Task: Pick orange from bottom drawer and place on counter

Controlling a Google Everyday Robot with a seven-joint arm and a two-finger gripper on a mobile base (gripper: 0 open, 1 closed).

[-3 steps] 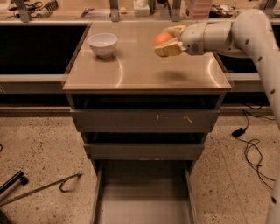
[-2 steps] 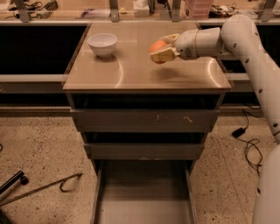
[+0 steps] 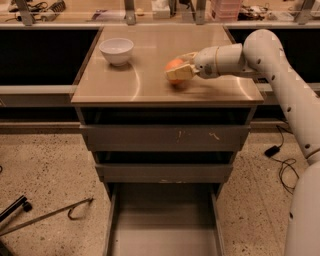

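Observation:
The orange (image 3: pixel 173 66) sits between the fingers of my gripper (image 3: pixel 177 70), low over the tan counter (image 3: pixel 150 85) near its middle, at or just above the surface. The gripper is shut on the orange; my white arm reaches in from the right. The bottom drawer (image 3: pixel 162 220) is pulled open below the cabinet, and the part of its tray in view holds nothing.
A white bowl (image 3: pixel 116 51) stands on the counter's back left. The two upper drawers (image 3: pixel 165 137) are closed. A cluttered bench (image 3: pixel 150 10) runs behind. A metal hooked rod (image 3: pixel 55 214) lies on the floor at left, a cable (image 3: pixel 280 160) at right.
My gripper has moved left and down with the orange, from above the counter's back right toward its middle, close to the surface.

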